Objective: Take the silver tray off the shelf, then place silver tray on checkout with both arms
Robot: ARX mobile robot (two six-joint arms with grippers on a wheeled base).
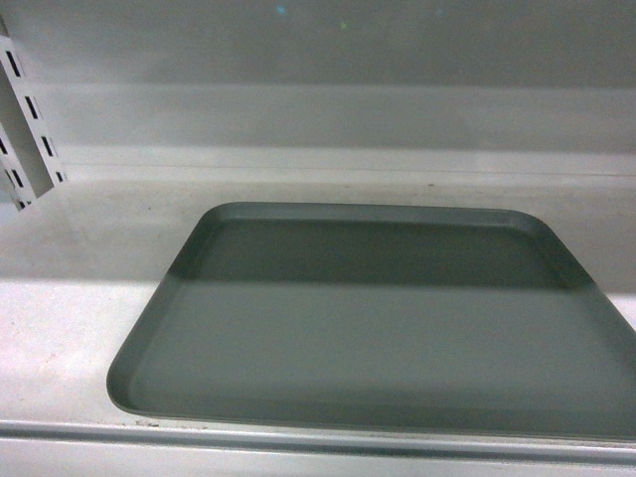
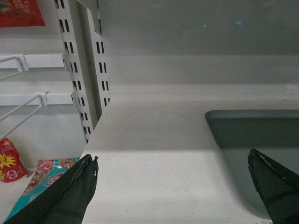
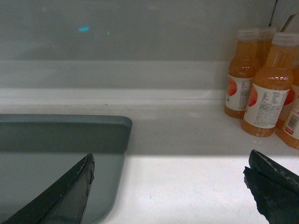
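The silver tray (image 1: 388, 318) lies flat on the shelf (image 1: 79, 298), filling the middle and right of the head view; no gripper shows there. In the left wrist view my left gripper (image 2: 173, 161) is open, its fingers astride the tray's left edge (image 2: 224, 140), with the right finger (image 2: 275, 186) over the tray and the left finger (image 2: 70, 191) near the shelf's left end. In the right wrist view my right gripper (image 3: 170, 163) is open too, its left finger (image 3: 70, 196) over the silver tray (image 3: 51, 154) and its right finger (image 3: 273, 186) over bare shelf (image 3: 187, 182). The checkout is out of view.
Orange juice bottles (image 3: 264, 88) stand on the shelf right of the tray. A slotted upright (image 2: 77, 70) rises at the shelf's left end, with wire hooks (image 2: 18, 112) and snack packets (image 2: 42, 177) beyond it. A pale back panel (image 1: 328, 60) closes the rear.
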